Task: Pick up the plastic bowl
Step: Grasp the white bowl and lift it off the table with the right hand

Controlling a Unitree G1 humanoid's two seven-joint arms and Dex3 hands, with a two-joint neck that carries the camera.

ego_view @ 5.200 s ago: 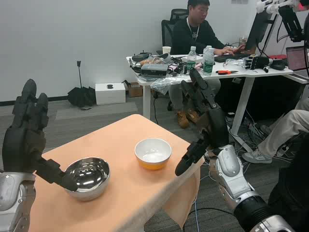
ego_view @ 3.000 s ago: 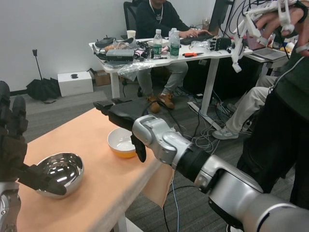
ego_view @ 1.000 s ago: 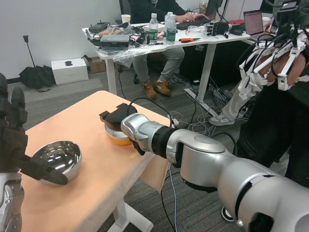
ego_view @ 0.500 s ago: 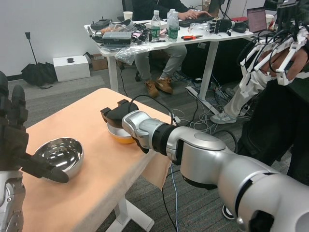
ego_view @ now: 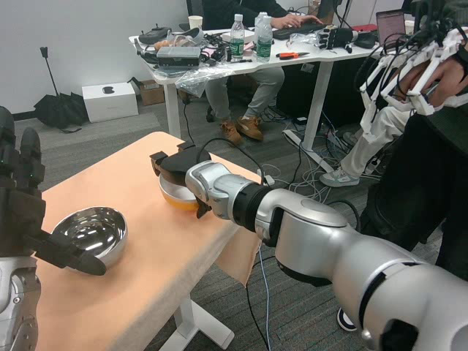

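Nearest, at the left edge, the left hand [ego_view: 25, 212] stands upright with its fingers close together and nothing in them; the thumb points at the steel bowl [ego_view: 91, 234] just beside it. That shiny bowl sits on the near left part of the orange counter [ego_view: 131, 183]. Farther along, near the counter's right edge, the right hand [ego_view: 179, 167] lies over the plastic bowl [ego_view: 178, 197], white inside and orange below, with fingers wrapped around its rim. Far behind, a person [ego_view: 241, 80] sits at a white desk [ego_view: 256, 55] crowded with bottles [ego_view: 250, 36].
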